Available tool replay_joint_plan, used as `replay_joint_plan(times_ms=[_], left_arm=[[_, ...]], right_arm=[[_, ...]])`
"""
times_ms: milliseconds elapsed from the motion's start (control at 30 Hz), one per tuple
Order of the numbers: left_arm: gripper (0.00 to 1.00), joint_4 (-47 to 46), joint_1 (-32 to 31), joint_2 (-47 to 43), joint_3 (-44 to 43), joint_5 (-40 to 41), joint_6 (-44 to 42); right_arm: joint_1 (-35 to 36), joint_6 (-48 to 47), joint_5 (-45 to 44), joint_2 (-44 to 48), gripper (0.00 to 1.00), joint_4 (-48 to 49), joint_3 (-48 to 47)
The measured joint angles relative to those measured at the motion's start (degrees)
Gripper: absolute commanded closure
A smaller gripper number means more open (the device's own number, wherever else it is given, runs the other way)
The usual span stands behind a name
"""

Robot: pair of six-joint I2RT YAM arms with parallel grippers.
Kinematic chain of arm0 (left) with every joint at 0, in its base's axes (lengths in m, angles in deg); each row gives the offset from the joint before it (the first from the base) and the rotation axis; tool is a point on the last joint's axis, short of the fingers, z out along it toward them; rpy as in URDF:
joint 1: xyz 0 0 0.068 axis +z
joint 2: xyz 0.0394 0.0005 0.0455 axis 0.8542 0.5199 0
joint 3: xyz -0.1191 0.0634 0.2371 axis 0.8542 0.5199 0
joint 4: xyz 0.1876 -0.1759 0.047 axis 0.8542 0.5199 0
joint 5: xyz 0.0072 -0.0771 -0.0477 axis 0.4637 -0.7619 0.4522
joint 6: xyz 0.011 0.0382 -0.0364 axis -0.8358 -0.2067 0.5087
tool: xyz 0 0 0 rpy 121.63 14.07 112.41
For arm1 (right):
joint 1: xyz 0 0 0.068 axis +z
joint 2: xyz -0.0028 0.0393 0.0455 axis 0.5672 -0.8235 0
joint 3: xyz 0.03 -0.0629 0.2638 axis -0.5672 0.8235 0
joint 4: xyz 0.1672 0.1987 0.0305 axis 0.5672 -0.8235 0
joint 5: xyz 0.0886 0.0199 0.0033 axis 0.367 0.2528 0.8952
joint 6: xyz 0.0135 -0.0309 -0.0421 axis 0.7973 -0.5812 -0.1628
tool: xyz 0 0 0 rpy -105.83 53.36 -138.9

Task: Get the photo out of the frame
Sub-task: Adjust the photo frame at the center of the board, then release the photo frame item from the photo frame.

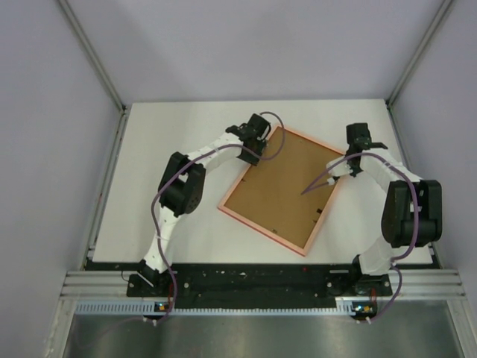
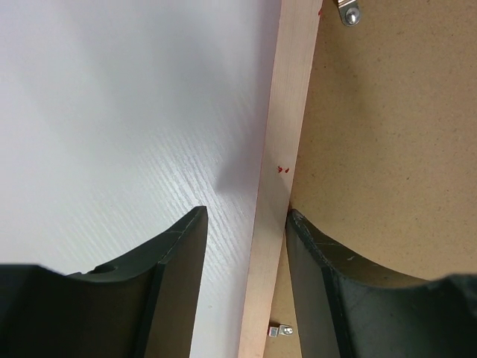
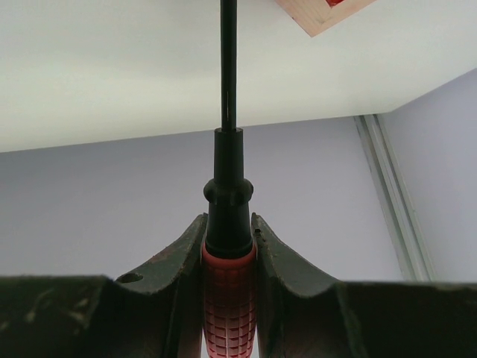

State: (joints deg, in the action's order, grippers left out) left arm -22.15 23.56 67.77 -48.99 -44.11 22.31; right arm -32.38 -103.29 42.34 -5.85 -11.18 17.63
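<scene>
The frame (image 1: 261, 227) lies face down in the middle of the table, its brown back (image 1: 279, 186) up, so the photo is hidden. My left gripper (image 1: 256, 146) is at the frame's far left edge. In the left wrist view it (image 2: 247, 211) stands open astride the pale rim (image 2: 283, 149), one finger on the table side and the other over the brown back (image 2: 387, 134). My right gripper (image 1: 357, 143) hovers by the frame's far right corner (image 3: 320, 15). It (image 3: 228, 218) is shut on a screwdriver (image 3: 227, 283) with a red handle and black shaft.
Small metal tabs (image 2: 349, 13) (image 2: 280, 329) sit along the inner edge of the rim. The white table (image 1: 171, 127) is boxed in by lilac walls with metal rails (image 1: 112, 186) at the sides. The arm bases stand on the black rail (image 1: 261, 280) at the near edge.
</scene>
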Motion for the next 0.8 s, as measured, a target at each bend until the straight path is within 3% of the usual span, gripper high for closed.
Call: replay_joint_plan(times_ms=[800], left_arm=[[0.48, -7.78, 0.31, -0.15, 0.02, 3.28, -17.22]], right_arm=[[3.52, 0.02, 1.95, -0.59, 1.00, -1.90, 0.00]])
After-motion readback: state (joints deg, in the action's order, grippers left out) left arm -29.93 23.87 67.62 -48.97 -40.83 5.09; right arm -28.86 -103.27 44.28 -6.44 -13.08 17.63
